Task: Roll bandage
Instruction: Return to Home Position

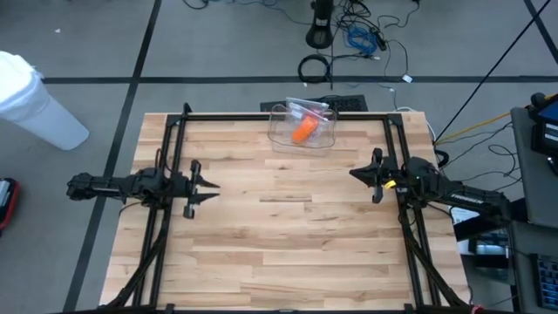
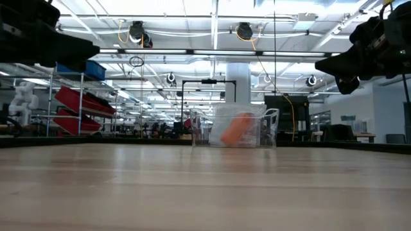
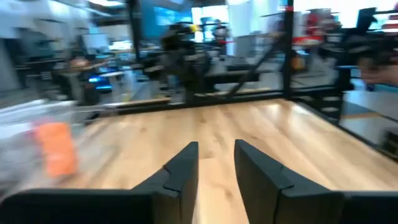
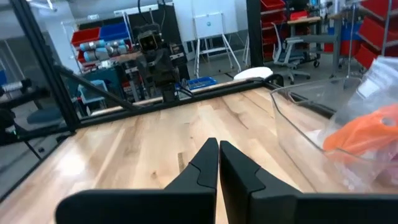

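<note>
An orange rolled bandage (image 1: 304,131) lies inside a clear plastic container (image 1: 279,135) at the table's far edge, near the middle; it also shows in the low view (image 2: 236,128) and both wrist views (image 3: 56,148) (image 4: 360,134). My left gripper (image 1: 209,187) hovers at the table's left side, pointing level toward the middle, open with nothing between its fingers (image 3: 216,165). My right gripper (image 1: 356,174) hovers at the right side, pointing level toward the table's middle, shut and empty (image 4: 218,163).
A black metal frame (image 1: 288,115) runs along the table's far edge and down both sides. The wooden tabletop (image 1: 288,235) between the two grippers is bare. A white cylinder (image 1: 35,100) stands on the floor beyond the far left corner.
</note>
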Motion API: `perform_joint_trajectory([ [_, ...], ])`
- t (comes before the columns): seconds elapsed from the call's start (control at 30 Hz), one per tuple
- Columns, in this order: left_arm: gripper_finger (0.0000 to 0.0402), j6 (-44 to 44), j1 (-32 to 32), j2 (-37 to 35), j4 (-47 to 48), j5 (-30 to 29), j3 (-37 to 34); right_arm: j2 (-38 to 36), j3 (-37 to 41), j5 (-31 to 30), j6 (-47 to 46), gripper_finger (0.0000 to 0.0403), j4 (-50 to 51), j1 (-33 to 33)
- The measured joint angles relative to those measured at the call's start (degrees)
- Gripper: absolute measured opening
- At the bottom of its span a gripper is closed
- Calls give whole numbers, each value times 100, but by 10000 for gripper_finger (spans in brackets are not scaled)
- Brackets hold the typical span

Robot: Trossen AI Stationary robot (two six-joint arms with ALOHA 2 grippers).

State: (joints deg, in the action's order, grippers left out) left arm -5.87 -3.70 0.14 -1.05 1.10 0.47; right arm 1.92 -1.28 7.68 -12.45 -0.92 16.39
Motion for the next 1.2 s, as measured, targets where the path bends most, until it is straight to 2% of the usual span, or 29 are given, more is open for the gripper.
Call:
perform_joint_trajectory([
  [0.07, 96, 36, -4, -13, 17, 193, -2, 50, 0, 3, 243, 0, -9, 2],
  [0.33, 7, 91, -1, -11, 15, -45, -2, 76, 0, -11, 1026, 0, -74, 2],
  [0.63, 7, 249, 0, 26, 21, -118, -2, 91, 48, -236, 1319, 0, -142, 2],
  [1.2, 11, 247, 0, 24, 1, -135, -4, 89, 48, -247, 1360, 0, -97, 0],
])
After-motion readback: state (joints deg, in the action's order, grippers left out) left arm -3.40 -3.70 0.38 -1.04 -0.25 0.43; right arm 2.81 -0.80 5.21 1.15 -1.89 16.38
